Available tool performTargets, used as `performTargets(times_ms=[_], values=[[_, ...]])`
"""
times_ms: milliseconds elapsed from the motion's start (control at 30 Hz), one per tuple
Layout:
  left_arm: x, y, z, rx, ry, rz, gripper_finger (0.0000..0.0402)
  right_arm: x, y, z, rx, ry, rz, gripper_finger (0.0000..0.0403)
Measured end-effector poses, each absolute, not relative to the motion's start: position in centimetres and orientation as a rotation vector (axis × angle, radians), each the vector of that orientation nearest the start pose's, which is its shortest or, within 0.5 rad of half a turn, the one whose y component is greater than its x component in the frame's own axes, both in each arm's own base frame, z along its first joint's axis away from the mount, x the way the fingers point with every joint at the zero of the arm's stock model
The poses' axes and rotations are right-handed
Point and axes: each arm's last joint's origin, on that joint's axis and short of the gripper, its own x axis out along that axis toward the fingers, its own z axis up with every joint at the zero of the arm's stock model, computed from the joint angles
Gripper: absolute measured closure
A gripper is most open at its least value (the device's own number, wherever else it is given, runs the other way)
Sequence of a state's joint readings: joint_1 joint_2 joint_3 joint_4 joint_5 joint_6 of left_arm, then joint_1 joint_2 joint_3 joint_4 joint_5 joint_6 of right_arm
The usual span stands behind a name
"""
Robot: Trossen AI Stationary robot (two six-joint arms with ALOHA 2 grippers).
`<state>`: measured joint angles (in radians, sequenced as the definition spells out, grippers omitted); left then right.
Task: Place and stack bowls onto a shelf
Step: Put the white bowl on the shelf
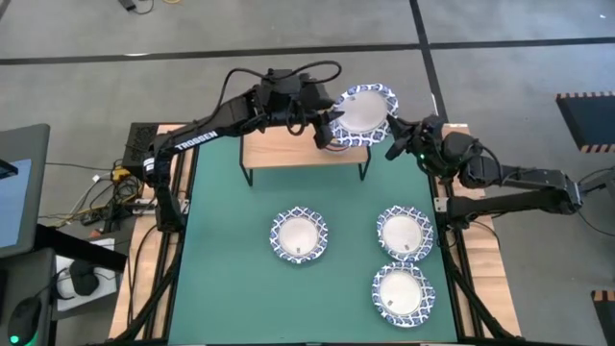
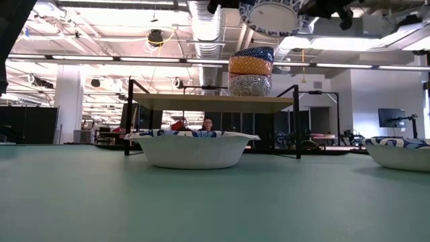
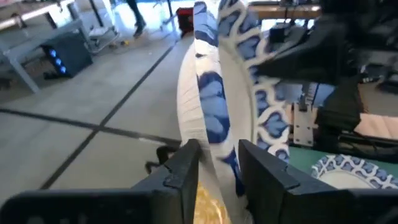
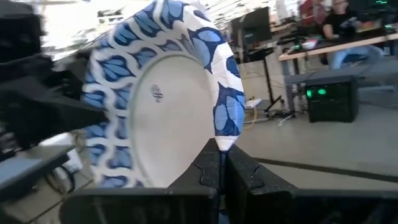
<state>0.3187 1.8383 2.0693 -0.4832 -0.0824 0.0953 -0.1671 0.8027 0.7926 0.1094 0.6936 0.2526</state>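
Note:
A white bowl with a blue lattice rim (image 1: 363, 108) hangs in the air over the right end of the shelf (image 1: 288, 149), a wooden plank on thin black legs at the table's far edge. My left gripper (image 1: 332, 130) meets the bowl from the left and my right gripper (image 1: 392, 142) from the right, the right one shut on its rim, the left one still closing on it. In the low view the bowl (image 2: 272, 17) is above a stack of three smaller bowls (image 2: 250, 70) standing on the shelf (image 2: 208, 101). My left gripper (image 3: 219, 168) has the bowl's rim (image 3: 214, 134) between its two fingers, one on the white outer wall, the other on the patterned inner side. It comes about level from the table's left. The bowl is lifted clear of the shelf. My right gripper (image 4: 221, 165) pinches the bowl's blue-patterned rim (image 4: 225, 140) between its two shut fingers, on the side opposite my left gripper. It reaches in about level from the table's right. The bowl is clear of everything below, its hollow side up in the high view.
Three more blue-rimmed bowls stand upright on the green table: one in the middle (image 1: 299, 235) and two near the right edge (image 1: 405, 233) (image 1: 403, 293). The left half of the shelf top is bare. People sit at desks in the room beyond.

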Motion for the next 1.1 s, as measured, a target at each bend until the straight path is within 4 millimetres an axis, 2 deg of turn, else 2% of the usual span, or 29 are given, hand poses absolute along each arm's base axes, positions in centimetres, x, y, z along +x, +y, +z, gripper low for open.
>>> performTargets(times_ms=[200,333,467,567,767,1100], values=[[38.1,13.3,44.5,0.044,0.333,0.446,0.0387,16.7,-4.4,36.6,0.269,-0.223,-0.792,0.0351],[36.9,13.7,45.7,0.008,0.308,0.445,0.0396,15.9,-4.3,37.1,0.279,-0.265,-0.771,0.0316],[34.1,14.2,47.9,0.018,0.3,0.497,0.04,15.1,-4.2,37.8,0.272,-0.311,-0.768,0.0284],[31.4,15.4,48.5,0.017,0.374,0.586,0.0401,14.5,-4.1,38.2,0.255,-0.331,-0.779,0.0263],[27.8,18.4,45.9,-0.148,0.648,0.633,0.0401,14.1,-4.1,38.3,0.255,-0.338,-0.781,0.0235],[25.2,22.6,38.5,-0.474,0.909,0.499,0.0401,14.1,-4.1,38.2,0.253,-0.335,-0.783,0.0231]])
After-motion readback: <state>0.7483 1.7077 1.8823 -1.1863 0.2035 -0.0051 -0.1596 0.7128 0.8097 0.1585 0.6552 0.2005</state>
